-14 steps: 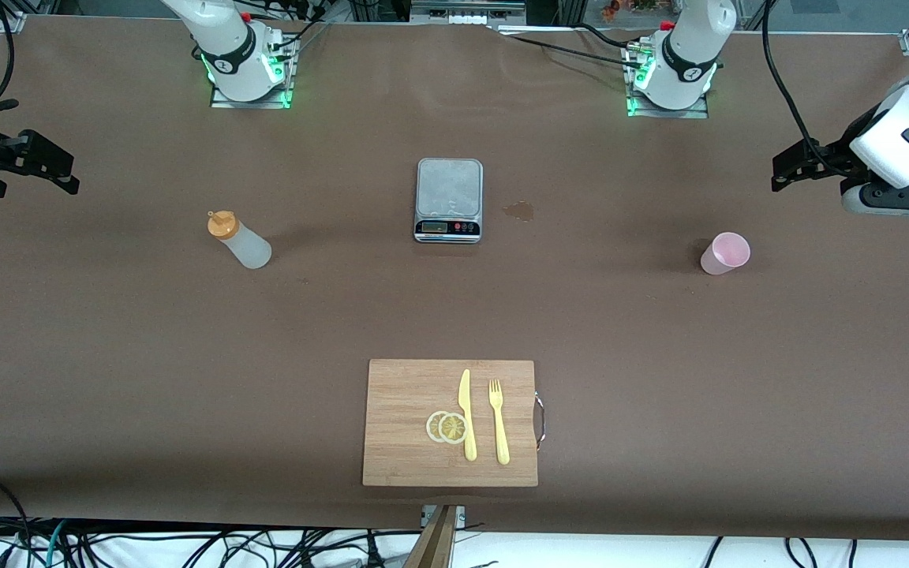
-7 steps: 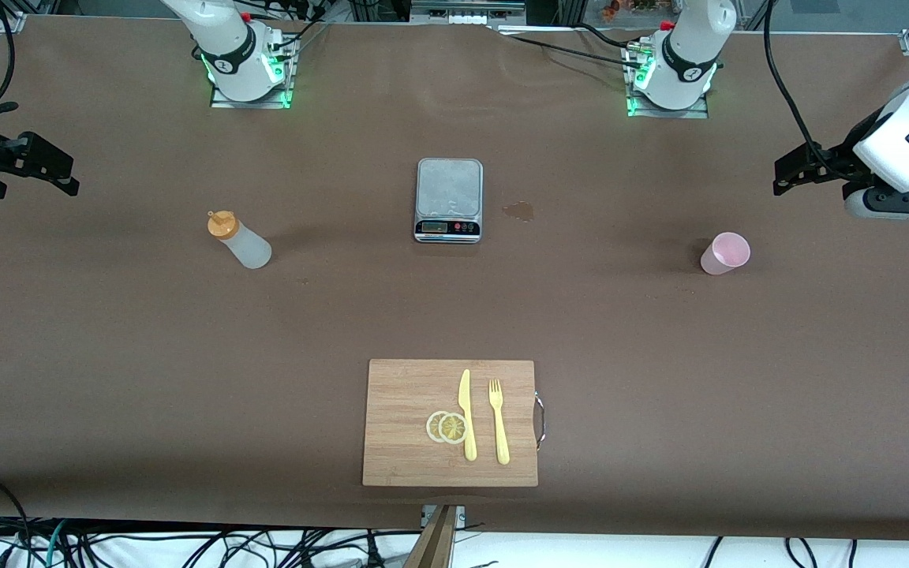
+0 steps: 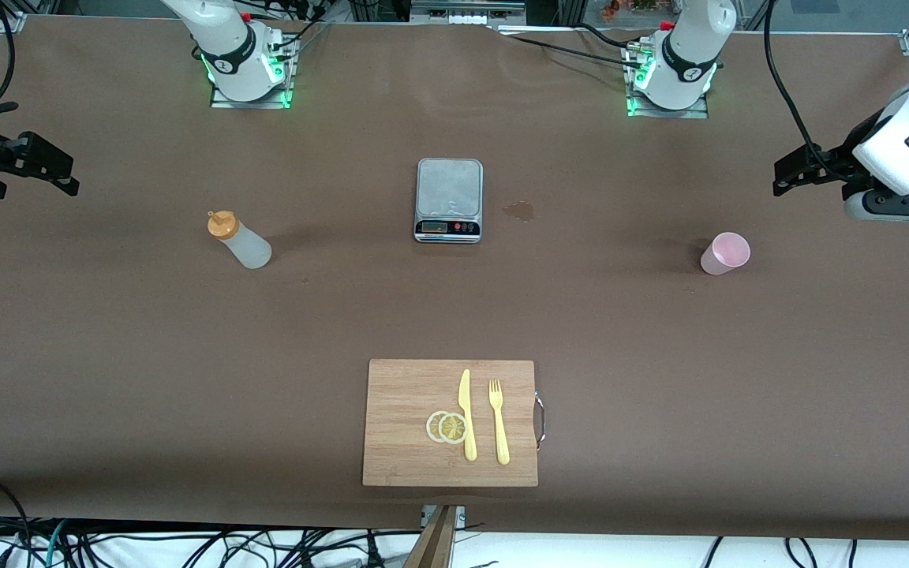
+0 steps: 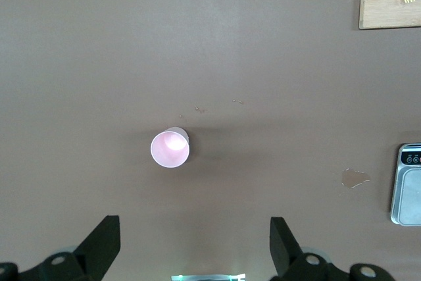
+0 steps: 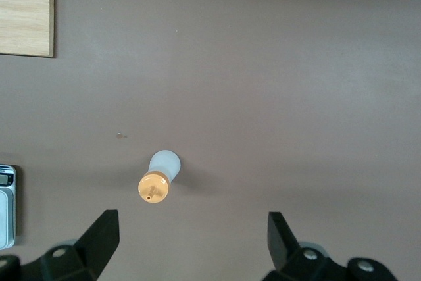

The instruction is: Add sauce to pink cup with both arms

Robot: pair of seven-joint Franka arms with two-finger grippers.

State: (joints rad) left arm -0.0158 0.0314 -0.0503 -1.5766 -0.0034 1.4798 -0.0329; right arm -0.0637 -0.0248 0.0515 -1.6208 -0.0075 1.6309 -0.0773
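Wrist views show pink cup (image 4: 170,149) interior, sauce (image 5: 156,179) nozzle

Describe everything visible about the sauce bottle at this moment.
The bottle is small, of translucent whitish plastic, with an orange nozzle cap. It stands upright on the brown table, capped, toward the right arm's end, about level with the scale. Nothing touches it but the table. The right wrist view shows it from above, the nozzle tip pointing up.

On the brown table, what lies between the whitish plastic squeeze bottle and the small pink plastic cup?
In the front view, the grey kitchen scale and a small wet stain lie between the squeeze bottle and the pink cup, slightly farther from the camera.
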